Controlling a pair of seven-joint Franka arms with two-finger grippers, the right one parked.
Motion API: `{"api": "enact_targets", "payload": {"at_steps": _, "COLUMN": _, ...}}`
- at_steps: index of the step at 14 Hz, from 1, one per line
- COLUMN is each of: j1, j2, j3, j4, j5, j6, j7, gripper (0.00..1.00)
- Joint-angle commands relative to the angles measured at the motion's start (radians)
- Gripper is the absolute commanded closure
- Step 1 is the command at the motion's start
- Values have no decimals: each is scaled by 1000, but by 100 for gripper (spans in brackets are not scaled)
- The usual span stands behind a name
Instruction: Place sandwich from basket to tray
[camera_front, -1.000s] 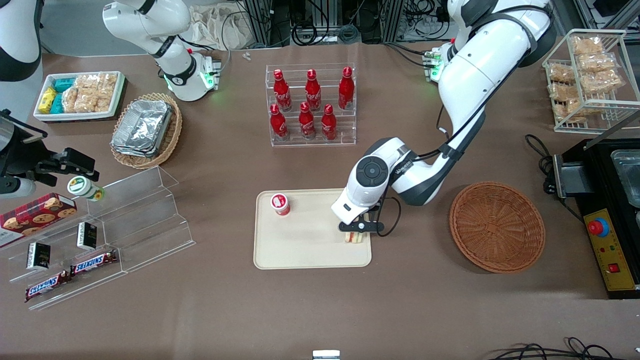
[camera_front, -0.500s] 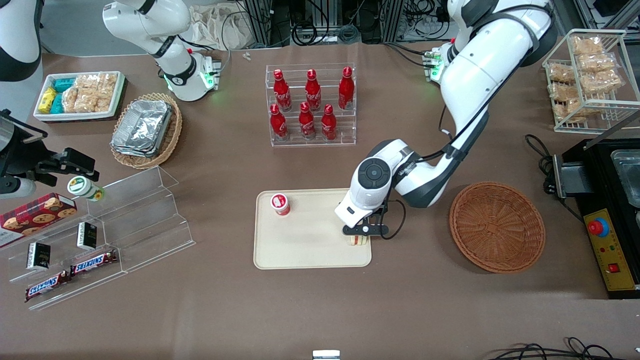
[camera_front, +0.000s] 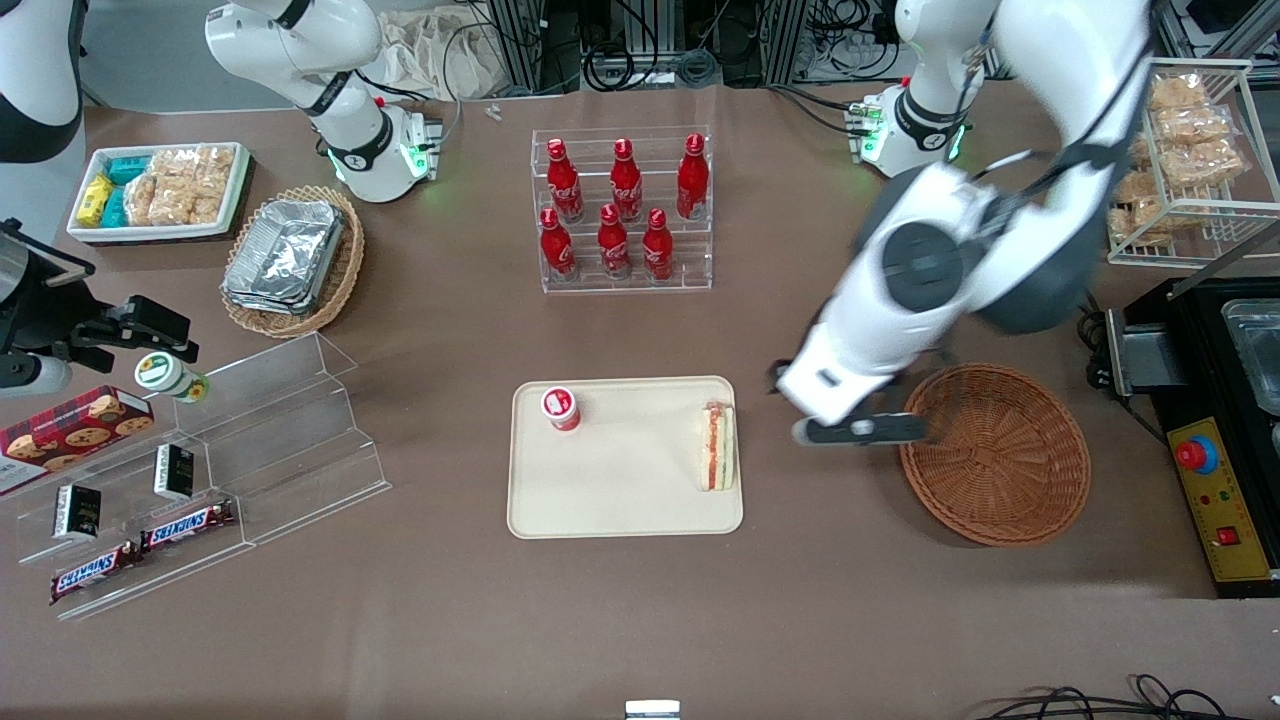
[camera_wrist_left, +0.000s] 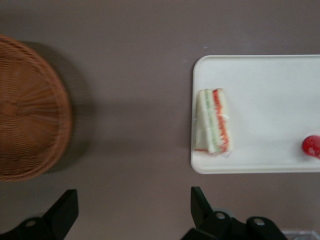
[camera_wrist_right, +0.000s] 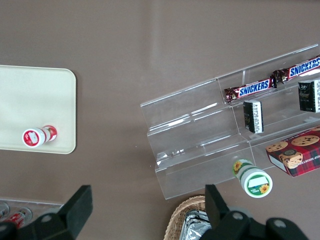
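1. Sandwich: lying on the tray, just inside the rim at the edge toward the working arm's end, filling layers turned up. Not touched by anything.
2. Probably set at that edge because it is the nearest part of the tray to the basket, and well apart from the small red-capped bottle standing upright nearer the tray's other end.
3. Basket: no sandwich in it and nothing else visible inside, resting on the table near the tray with a strip of bare table between them.
4. Gripper of the left arm: hanging above that strip between tray and basket, close to the basket's rim, raised off the table. Fingers spread wide, holding nothing.
5. Judged from this: placing done, with the sandwich fully on the tray and flat enough not to tip. Nothing more to do than clear the arm away.
6. Surface: flat, matt brown table, with nothing lying close around the tray.
7. Farther from the front camera than the tray: clear rack of red bottles.
8. Toward the parked arm's end: tan wicker basket of foil containers and a clear stepped shelf holding snack bars.
9. Toward the working arm's end: wire rack of snack packets and a black unit with a red button.
10. Cables and equipment frames along the table's farthest edge.
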Motion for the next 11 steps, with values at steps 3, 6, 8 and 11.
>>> {"api": "enact_targets", "payload": {"at_steps": 3, "j1": 206, "j2": -133, "j3": -7, "j4": -39, "j5": -38, "j6": -120, "j7": 142, "gripper": 0}}
{"api": "enact_targets", "payload": {"at_steps": 6, "j1": 284, "j2": -194, "j3": -6, "j4": -44, "j5": -109, "j6": -145, "j7": 149, "gripper": 0}}
{"api": "enact_targets", "payload": {"at_steps": 8, "j1": 336, "j2": -246, "j3": -6, "j4": -67, "j5": -150, "j6": -162, "j7": 192, "gripper": 0}}
{"api": "enact_targets", "payload": {"at_steps": 11, "j1": 392, "j2": -329, "j3": -4, "j4": -116, "j5": -195, "j6": -163, "j7": 278, "gripper": 0}}
